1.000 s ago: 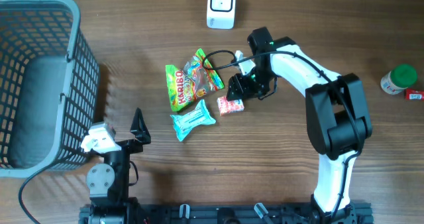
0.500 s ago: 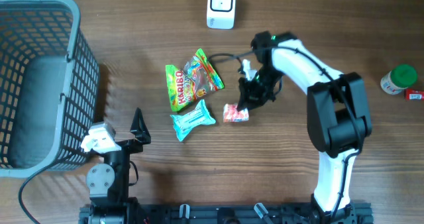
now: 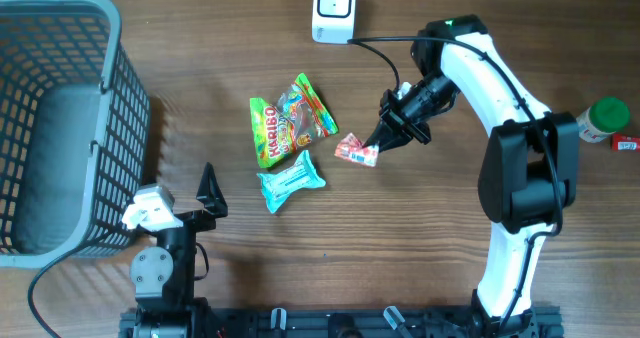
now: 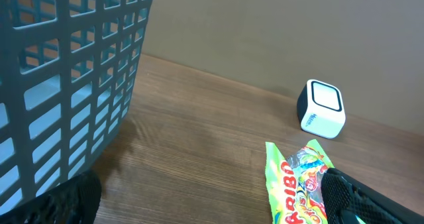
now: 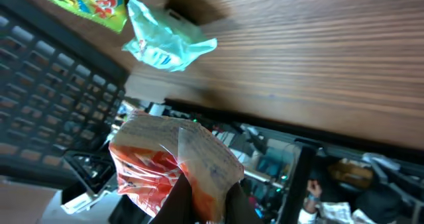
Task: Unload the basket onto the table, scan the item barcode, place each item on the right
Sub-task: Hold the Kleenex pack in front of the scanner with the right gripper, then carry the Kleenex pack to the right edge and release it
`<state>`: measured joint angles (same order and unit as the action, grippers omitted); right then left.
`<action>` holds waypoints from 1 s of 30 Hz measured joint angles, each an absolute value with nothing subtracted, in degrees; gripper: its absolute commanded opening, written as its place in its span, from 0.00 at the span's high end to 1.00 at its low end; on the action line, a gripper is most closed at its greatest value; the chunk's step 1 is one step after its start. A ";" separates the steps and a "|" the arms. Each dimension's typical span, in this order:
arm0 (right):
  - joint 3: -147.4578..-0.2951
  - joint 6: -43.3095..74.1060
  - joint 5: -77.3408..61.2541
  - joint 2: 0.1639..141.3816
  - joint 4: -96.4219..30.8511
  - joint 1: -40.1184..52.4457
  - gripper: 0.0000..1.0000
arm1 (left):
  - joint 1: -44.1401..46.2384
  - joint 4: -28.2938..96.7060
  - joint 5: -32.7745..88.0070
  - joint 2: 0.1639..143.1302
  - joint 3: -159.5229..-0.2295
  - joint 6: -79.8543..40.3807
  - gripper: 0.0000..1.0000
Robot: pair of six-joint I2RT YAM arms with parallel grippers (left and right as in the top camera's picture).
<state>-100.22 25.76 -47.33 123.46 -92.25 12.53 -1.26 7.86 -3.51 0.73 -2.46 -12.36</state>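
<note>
The small red-and-white snack packet (image 3: pixel 355 150), lately lying on the bench (image 3: pixel 200 88) beside the candy bags, now hangs lifted, pinched by the right fingers (image 3: pixel 388 133), ready for the white barcode scanner (image 3: pixel 333 8); the left fingers (image 3: pixel 210 185) stay spread.

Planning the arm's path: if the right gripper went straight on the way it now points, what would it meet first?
Probably the teal packet lying beyond the red-white packet that the right gripper holds; height is unclear, so it might pass over.

Top-down overhead; low left-wrist, same scanner (image 3: pixel 333 8)
</note>
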 measured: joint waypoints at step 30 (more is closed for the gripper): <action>-100.51 19.51 -8.21 125.89 12.14 20.18 0.96 | -1.26 7.86 -3.49 0.78 -2.46 -12.36 0.00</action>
<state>-100.51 19.51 -8.21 125.89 12.14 20.18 -1.26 7.86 -3.49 0.78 -2.46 -12.36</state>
